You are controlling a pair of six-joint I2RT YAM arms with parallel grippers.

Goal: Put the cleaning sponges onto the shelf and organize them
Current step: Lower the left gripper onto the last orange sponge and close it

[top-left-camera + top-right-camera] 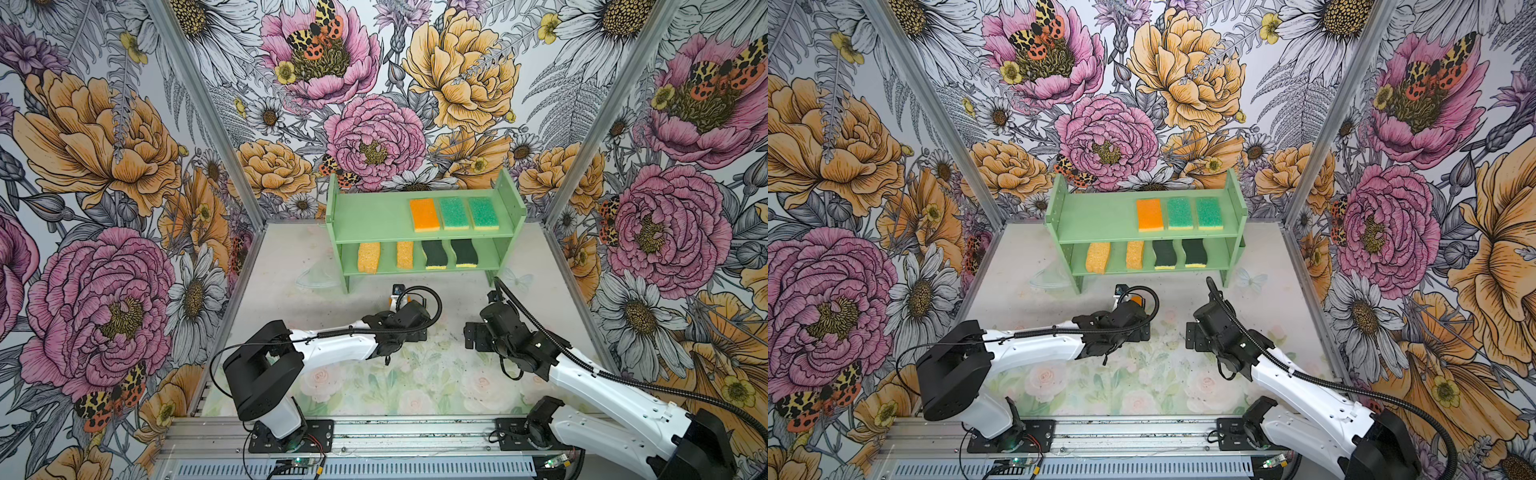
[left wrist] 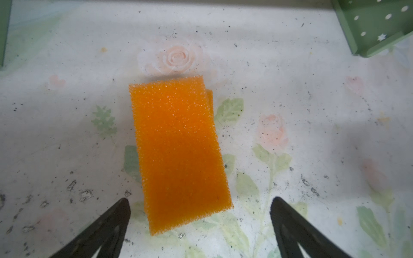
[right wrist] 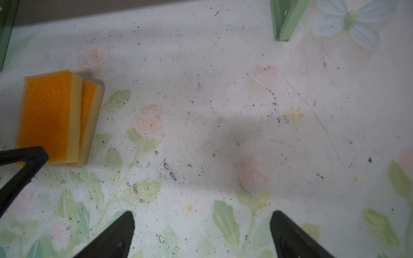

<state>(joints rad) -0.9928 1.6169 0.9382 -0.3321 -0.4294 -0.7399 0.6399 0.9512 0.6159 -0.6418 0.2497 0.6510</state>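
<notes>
The mint-green shelf [image 1: 374,216] stands at the back of the table. Its top tier holds an orange-topped sponge [image 1: 424,214] and two green-topped ones [image 1: 454,212] [image 1: 483,212]. The lower tier holds two porous yellow sponges [image 1: 368,257] [image 1: 404,254] and two wavy dark-green ones [image 1: 434,254] [image 1: 464,252]. Two more orange-topped sponges lie stacked on the table, the upper [image 2: 178,152] shifted over the lower [image 3: 89,107]. My left gripper [image 2: 200,201] hangs open above the stack, one finger on each side of its near end. My right gripper [image 3: 202,214] is open over bare table to the stack's right.
Floral walls close in the table on the left, back and right. The arms' base rail [image 1: 374,432] runs along the front edge. The shelf's legs [image 2: 380,26] [image 3: 288,20] stand just beyond both grippers. The left gripper's finger [image 3: 24,156] shows beside the stack.
</notes>
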